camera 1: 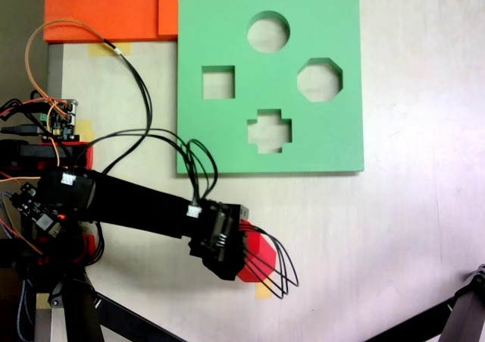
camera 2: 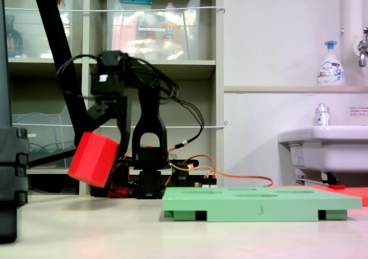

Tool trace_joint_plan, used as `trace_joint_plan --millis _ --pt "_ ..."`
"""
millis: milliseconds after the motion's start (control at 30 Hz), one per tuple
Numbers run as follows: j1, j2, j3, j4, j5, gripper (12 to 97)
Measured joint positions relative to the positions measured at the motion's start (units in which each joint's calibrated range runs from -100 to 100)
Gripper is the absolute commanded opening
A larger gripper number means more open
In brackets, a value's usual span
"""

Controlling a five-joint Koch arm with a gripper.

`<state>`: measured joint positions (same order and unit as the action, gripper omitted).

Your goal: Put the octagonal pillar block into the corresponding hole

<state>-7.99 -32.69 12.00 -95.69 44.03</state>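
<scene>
- Currently the fingers grip the red block tilted, clear of the worktop.
- Entering the eight-sided hole tilted, it likely jams on the green board.

The arm is matte black all over, boxy links with squared edges. Thin black cables loop up off the forearm just beside the wrist, plugged in through a small white connector. More black wires fan out in curved loops past the tool, itself black and blocky. Back at the base from the wrist: red printed parts, a white label on the black housing, a small lit red dot nearby. Orange wires arc above the base to a circuit board. In a fixed view the upright is black too, arch-shaped.
</scene>
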Motion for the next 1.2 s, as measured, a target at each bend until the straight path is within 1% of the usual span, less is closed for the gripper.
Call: trace_joint_plan --millis 167,333,533,633,733,933,1200 --pt "4.54 -0.55 5.0 -0.59 4.4 38.3" --pt "9.62 0.82 10.09 -0.98 11.09 38.1" --pt "16.61 15.05 27.34 -2.06 20.66 38.3" --pt "19.19 24.76 38.61 -2.74 22.86 38.3" --pt "21.15 32.28 46.25 -2.74 24.57 38.3" --pt "23.54 36.8 46.64 -1.96 26.91 38.3" --pt "24.22 40.77 46.64 3.33 28.38 38.3"
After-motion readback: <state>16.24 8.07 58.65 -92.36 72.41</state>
